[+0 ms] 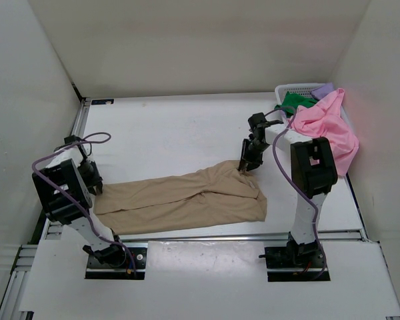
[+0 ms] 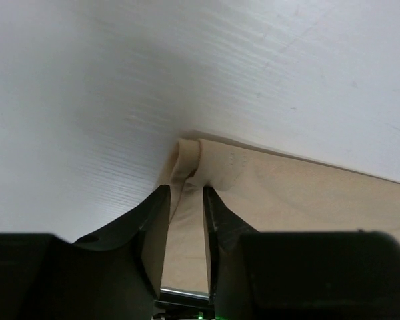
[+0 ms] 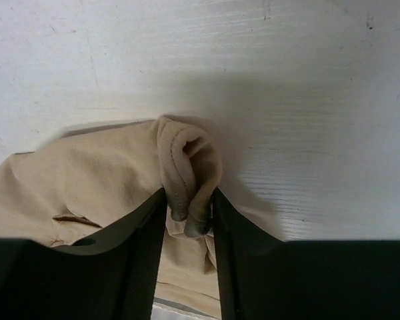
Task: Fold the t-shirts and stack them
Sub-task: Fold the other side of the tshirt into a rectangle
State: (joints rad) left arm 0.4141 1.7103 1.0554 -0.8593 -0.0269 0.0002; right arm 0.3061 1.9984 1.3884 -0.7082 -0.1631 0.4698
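Note:
The tan t-shirt (image 1: 187, 197) lies stretched in a long band across the near part of the table. My left gripper (image 1: 93, 181) is closing on its left end; the wrist view shows the tan cloth (image 2: 187, 160) between the fingers. My right gripper (image 1: 245, 167) is partly open around a bunched edge at the shirt's far right corner (image 3: 187, 173). The pink t-shirt (image 1: 327, 127) hangs over the basket's near side. The green t-shirt (image 1: 293, 102) and the light purple t-shirt (image 1: 323, 88) sit in the basket.
The white mesh basket (image 1: 290, 89) stands at the far right corner of the table. White walls enclose the table on three sides. A metal rail (image 1: 207, 235) runs along the near edge, just in front of the tan shirt.

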